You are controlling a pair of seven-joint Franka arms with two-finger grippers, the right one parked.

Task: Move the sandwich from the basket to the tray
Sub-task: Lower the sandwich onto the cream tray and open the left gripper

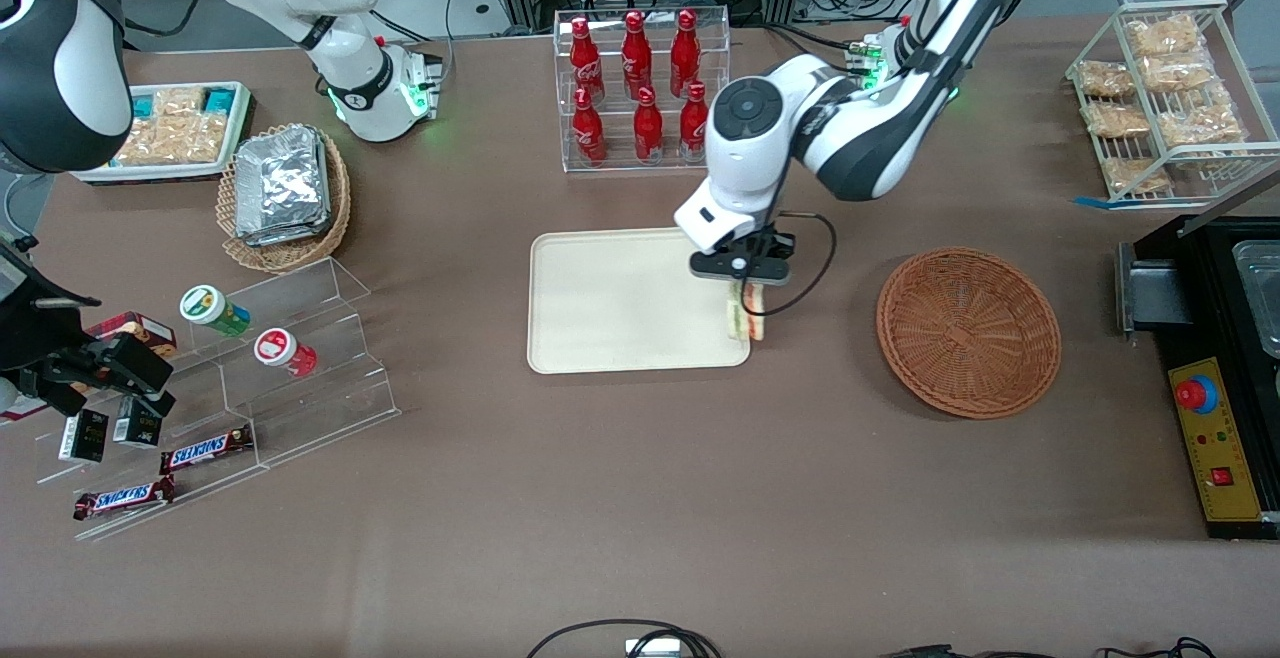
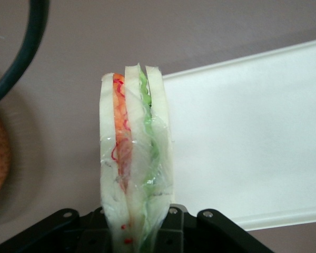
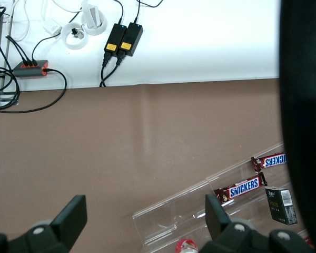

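Gripping the small triangular sandwich (image 1: pixel 745 313) of white bread in clear wrap, the left arm's black two-finger gripper (image 1: pixel 744 283) is hanging over the edge of the flat cream-beige rectangular tray (image 1: pixel 620 303) that lies nearest the round reddish-brown woven wicker basket (image 1: pixel 968 330). The jaws are clenched on the wedge: in the wrist view the sandwich (image 2: pixel 134 158) is standing out from between them, with its orange, red and green filling layers showing along the exposed edge. Directly beneath the jaws the tray's low rim (image 2: pixel 242 63) is meeting the brown table (image 1: pixel 640 498), so the wedge is straddling that border, partly over the tray and partly over bare tabletop. Off to one side of the jaws, well apart, the basket is sitting empty.

Judging from this, the pickup and most of the carry are done. What is remaining is a short move to bring the sandwich fully over the tray's flat inside, then lowering and letting go. Whether the wedge is already touching the tray cannot be told.
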